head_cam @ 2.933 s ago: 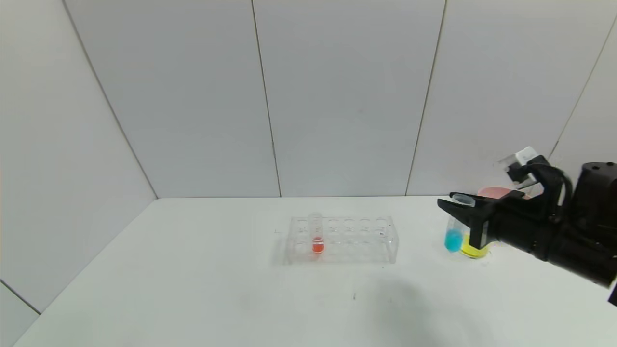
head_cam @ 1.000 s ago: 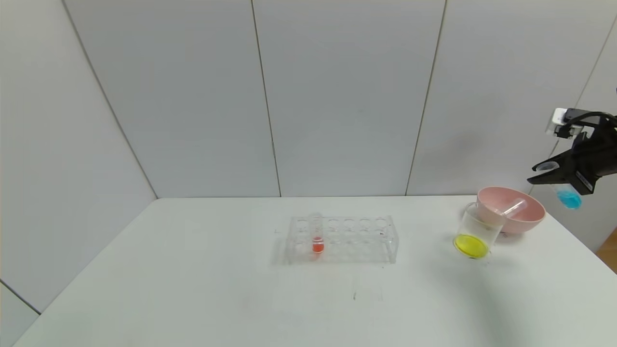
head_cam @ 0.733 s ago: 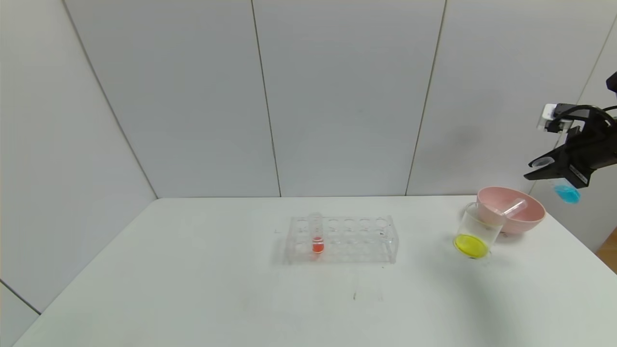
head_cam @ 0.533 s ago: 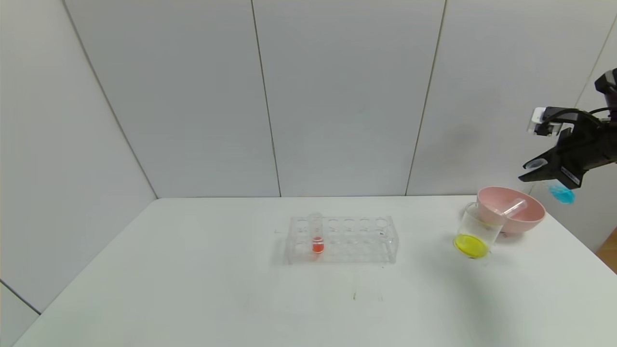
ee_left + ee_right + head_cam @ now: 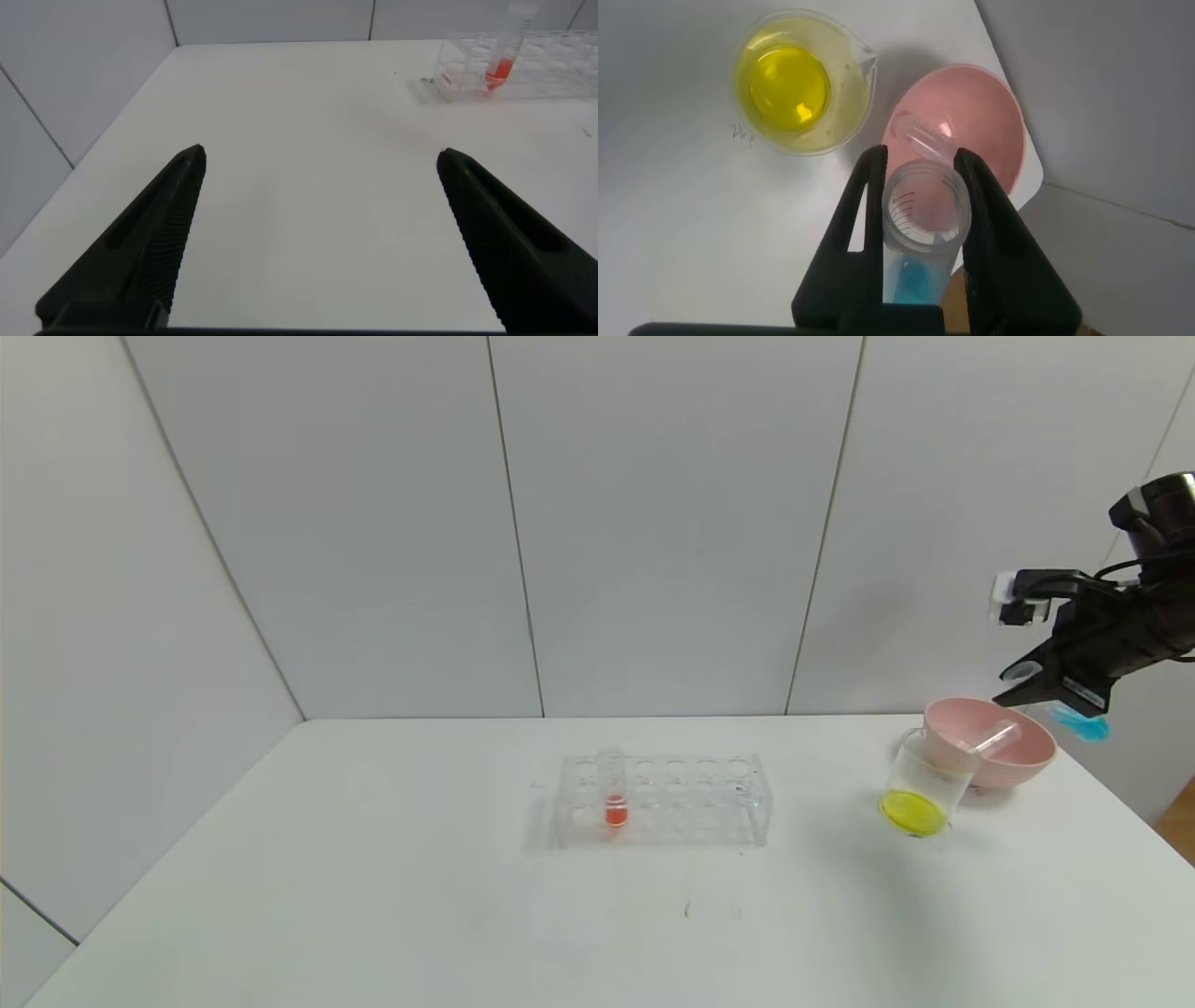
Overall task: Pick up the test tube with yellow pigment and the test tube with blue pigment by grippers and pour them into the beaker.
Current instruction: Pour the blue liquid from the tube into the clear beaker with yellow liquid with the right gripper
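A white table (image 5: 373,896) carries, at its right end, a pink bowl (image 5: 1022,761) with an emptied clear tube (image 5: 991,737) lying in it, and touching the bowl's near-left side the beaker (image 5: 920,789), yellow liquid pooled in its bottom. A clear tube rack (image 5: 663,800) at mid-table holds one orange-red tube (image 5: 613,789). Above and just right of the bowl, off the table's far right edge, the right gripper (image 5: 1050,691) is clamped on the test tube with blue pigment (image 5: 1078,721), jaws pinching it just under the rimmed mouth, the tube tilted with its blue end away from the beaker. The left gripper (image 5: 318,243) hangs idle over the table's left part, jaws spread wide and empty. The tube looks light, rigid, smooth and likely breakable; a hold just below the rim, as here, should stop it sliding through, and a gentle squeeze ought to suffice. The beaker's wide mouth leaves room for the pour
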{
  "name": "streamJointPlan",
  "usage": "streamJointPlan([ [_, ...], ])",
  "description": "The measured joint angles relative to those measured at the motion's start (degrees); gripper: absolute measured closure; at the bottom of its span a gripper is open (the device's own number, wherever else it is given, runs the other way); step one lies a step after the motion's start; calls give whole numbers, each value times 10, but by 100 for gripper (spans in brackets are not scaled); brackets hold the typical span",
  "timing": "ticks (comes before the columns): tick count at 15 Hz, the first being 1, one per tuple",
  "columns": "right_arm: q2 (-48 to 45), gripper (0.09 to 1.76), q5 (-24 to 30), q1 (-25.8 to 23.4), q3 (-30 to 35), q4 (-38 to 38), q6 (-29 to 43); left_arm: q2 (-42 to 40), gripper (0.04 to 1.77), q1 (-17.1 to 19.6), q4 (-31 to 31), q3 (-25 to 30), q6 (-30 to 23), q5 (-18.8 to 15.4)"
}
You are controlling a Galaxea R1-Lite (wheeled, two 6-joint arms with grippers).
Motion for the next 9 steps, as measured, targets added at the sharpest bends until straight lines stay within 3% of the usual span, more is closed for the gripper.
streamJointPlan([
  [9,20,131,-84,44,-1,9,-10,0,5,0,0,0,0,0],
])
